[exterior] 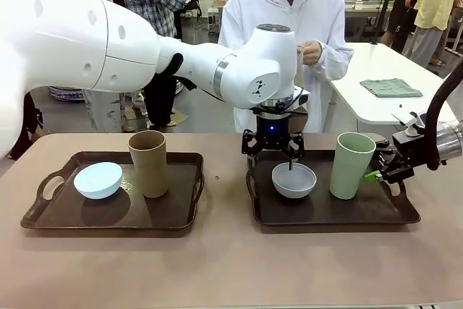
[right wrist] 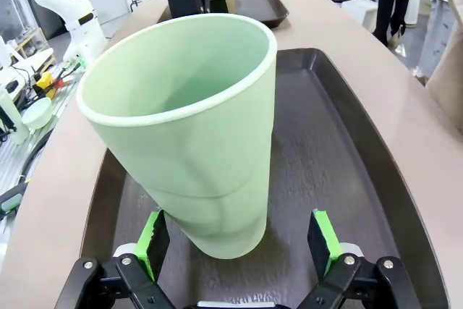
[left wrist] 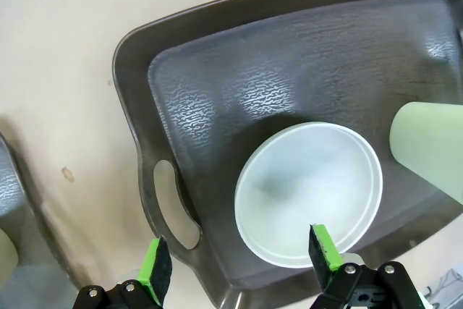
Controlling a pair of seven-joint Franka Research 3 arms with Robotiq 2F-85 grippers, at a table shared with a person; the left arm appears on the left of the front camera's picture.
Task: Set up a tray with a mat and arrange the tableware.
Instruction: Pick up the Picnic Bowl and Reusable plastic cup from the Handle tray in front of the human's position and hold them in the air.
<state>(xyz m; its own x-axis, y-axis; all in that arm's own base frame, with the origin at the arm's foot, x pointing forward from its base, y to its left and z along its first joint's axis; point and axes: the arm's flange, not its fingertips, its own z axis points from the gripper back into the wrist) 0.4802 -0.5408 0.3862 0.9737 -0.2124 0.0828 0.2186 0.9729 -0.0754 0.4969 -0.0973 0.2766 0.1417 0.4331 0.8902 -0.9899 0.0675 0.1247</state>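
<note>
Front view: L arm reaches across the desk (exterior: 231,265) to the R tray (exterior: 333,222). The left jaws point down, spread wide, holding nothing, w/ the white-grey bowl (exterior: 294,180) directly below them on that tray. The pale green tumbler (exterior: 351,166) stands upright to their R side, btw them and the right jaws, which sit low just beside the tumbler's far flank. Well off to the other side of the left jaws is the L tray (exterior: 108,228) w/ the tan-brown tumbler (exterior: 148,163) and the pale blue bowl (exterior: 98,180). A person (exterior: 289,19) stands behind the desk. Left wrist view: the jaws are wide open and empty. The bowl (left wrist: 309,192) lies ahead on the dark textured mat (left wrist: 239,85), closer to one green pad (left wrist: 322,247) than the other. The tumbler (left wrist: 430,146) is off to that same side. Right wrist view: the jaws are fully spread w/ nothing gripped. The tumbler (right wrist: 195,128) stands upright just ahead, btw the pads (right wrist: 323,240), w/ a clear gap on one side; can't tell contact on the other.
</note>
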